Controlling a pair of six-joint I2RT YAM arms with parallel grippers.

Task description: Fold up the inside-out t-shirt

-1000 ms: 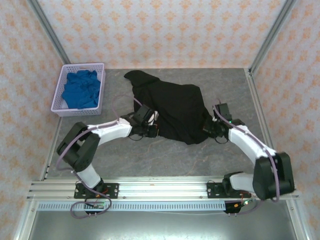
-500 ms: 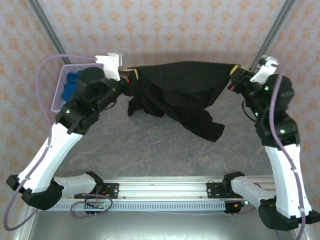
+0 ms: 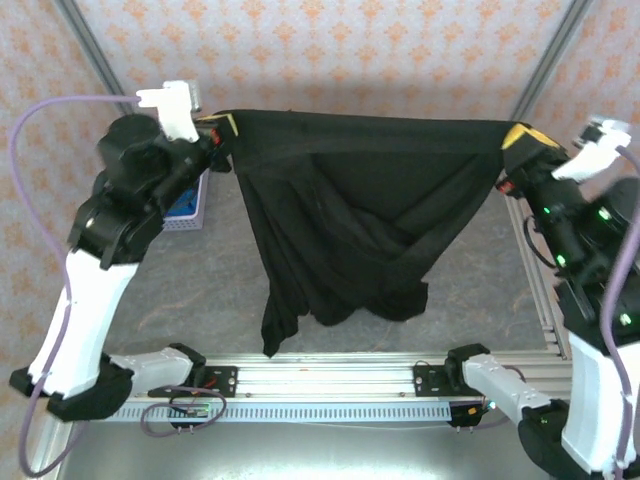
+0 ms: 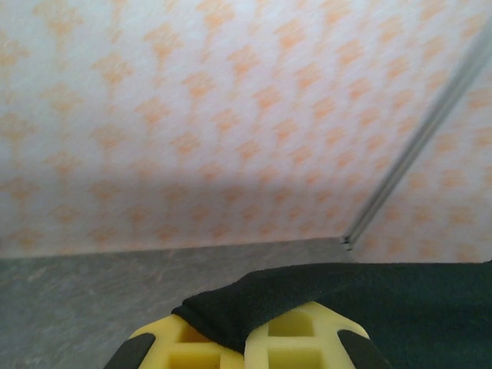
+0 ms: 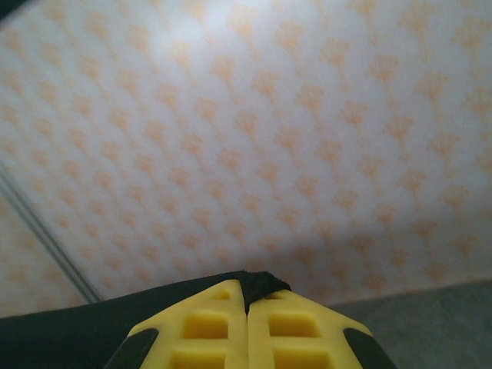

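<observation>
Shirt position: the inside-out t-shirt (image 3: 350,210) was held up in the air above the table (image 3: 470,300), stretched between the two raised grippers.
Left gripper: the left gripper (image 3: 222,131) was lifted at the upper left, its yellow jaws pressed together on a fold of black cloth at one top corner.
Right gripper: the right gripper (image 3: 516,140) was lifted at the upper right, its yellow jaws clamped on the opposite top corner.
Top edge: it was pulled into a nearly straight line from one gripper to the other.
Shirt appearance: black, soft fabric was seen hanging in a rough triangle, wide at the top and narrowing downward, crossed by diagonal folds.
Lowest part: a long strip was seen dangling on the left side, near the metal rail (image 3: 330,375) at the arms' bases.
Contact with table: it could not be told.
</observation>
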